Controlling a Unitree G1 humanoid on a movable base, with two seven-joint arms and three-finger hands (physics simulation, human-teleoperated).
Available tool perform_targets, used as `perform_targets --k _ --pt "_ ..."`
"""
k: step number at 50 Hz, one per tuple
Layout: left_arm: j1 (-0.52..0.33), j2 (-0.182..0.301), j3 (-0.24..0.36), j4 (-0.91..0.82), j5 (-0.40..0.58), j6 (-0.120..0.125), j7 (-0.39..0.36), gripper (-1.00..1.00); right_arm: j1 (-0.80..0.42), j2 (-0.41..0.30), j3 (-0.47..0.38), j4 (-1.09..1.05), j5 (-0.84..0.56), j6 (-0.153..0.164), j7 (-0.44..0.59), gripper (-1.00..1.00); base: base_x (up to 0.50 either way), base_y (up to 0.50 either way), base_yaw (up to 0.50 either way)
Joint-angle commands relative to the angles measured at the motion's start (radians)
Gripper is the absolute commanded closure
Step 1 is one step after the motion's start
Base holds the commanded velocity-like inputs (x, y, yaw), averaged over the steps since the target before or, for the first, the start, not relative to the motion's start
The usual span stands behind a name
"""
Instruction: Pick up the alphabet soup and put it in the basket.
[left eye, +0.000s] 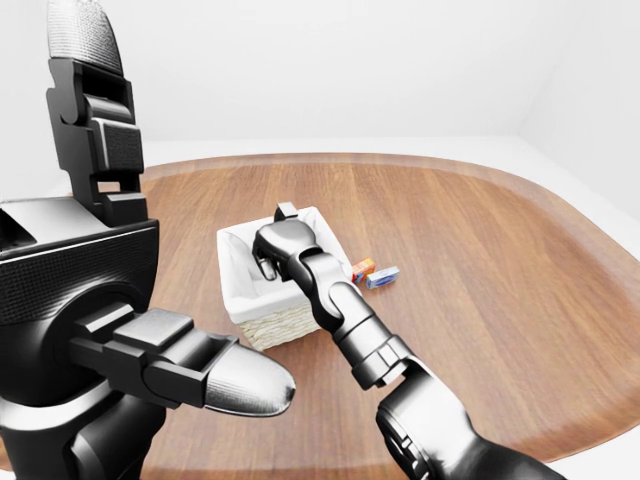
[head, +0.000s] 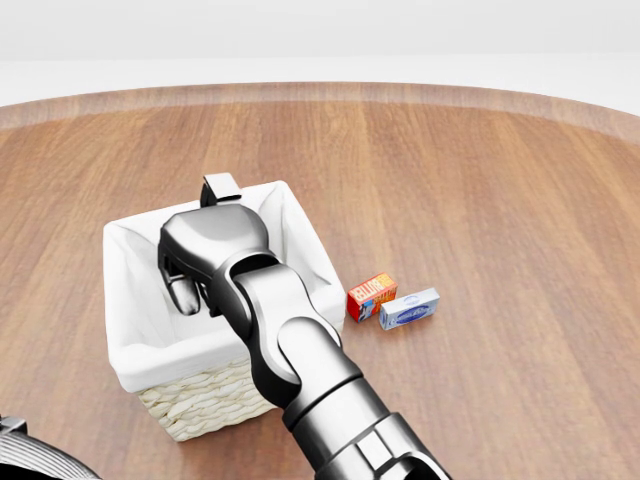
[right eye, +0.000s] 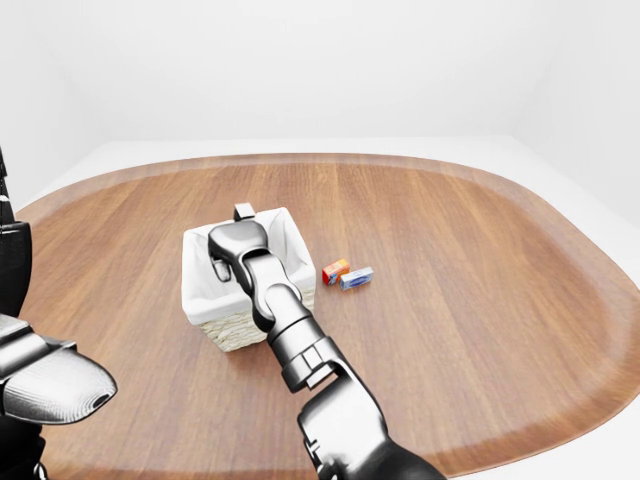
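Wooden table, basket entered by right hand.
Fingers are curled downward; whether anything is pinched cannot be told. Two small boxes are seen alongside.

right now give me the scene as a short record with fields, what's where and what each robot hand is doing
surface: round wooden table
basket: white-lined wicker basket, left of centre in the head view
right robot hand: right robot hand reaches over the basket, fingers pointing down into it; whether it holds anything cannot be told
left robot hand: left robot hand raised close to the left-eye camera, fingers extended, holding nothing
alphabet soup: not visible in any view
other items: small orange box and small blue-and-white box, side by side on the table right of the basket
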Motion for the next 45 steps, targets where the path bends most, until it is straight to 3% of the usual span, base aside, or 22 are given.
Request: perform_targets --k 1,27,28,30,45 --pt "0.005 0.050 -0.033 0.000 -0.055 0.000 0.043 -1.00 -0.030 -0.001 0.002 0.075 0.004 0.000 -0.075 0.96 0.00 0.00 0.00" --pt "0.003 0.098 -0.054 0.000 -0.108 0.000 0.083 -1.00 -0.070 -0.006 -0.008 0.086 0.015 0.000 -0.084 0.98 0.00 0.00 0.00" --pt "0.003 0.099 -0.054 0.000 -0.109 0.000 0.084 -1.00 -0.072 -0.008 -0.007 0.089 0.014 0.000 -0.090 0.72 0.00 0.00 0.00" --pt "0.000 0.103 -0.054 0.000 -0.118 0.000 0.089 -1.00 -0.067 -0.008 -0.008 0.099 0.016 0.000 -0.094 -1.00 0.00 0.00 0.00" --pt "-0.004 0.098 -0.058 0.000 -0.125 0.000 0.091 -1.00 -0.067 -0.006 -0.006 0.123 0.038 0.000 -0.129 -1.00 0.00 0.00 0.00"
